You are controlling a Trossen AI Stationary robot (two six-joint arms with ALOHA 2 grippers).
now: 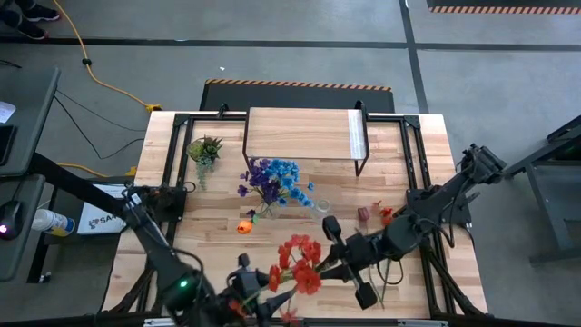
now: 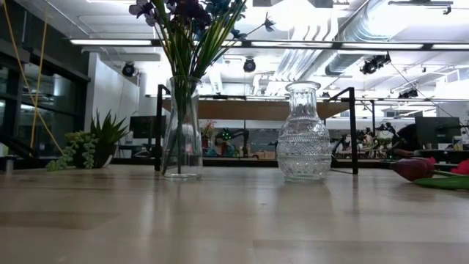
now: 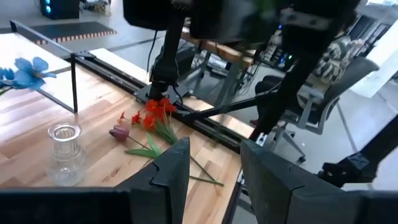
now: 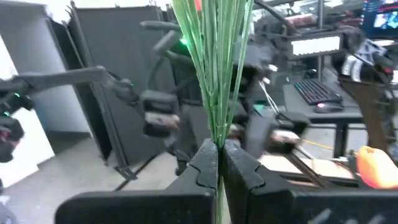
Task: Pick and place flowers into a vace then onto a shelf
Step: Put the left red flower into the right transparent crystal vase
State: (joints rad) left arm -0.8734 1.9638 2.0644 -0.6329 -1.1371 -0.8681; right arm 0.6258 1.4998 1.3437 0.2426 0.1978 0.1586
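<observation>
The right gripper (image 4: 219,163) has its fingers clamped on the green stems of red artificial flowers (image 1: 300,263), above the light wooden tabletop's (image 1: 218,241) near edge. The left gripper (image 3: 214,168), fingers apart, hovers beside them. Beyond stand a clear glass vase of blue and purple flowers (image 1: 272,182), an empty ribbed glass vase (image 2: 303,132) and the wood-topped, black-legged shelf (image 1: 300,132). Hardly any writing is legible.

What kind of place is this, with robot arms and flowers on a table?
Probably a robotics lab or workshop in an open-plan office. Exposed ceiling ducts and strip lights run overhead, hazard-striped tape marks the concrete floor, and an office chair stands beside the wooden table.
</observation>
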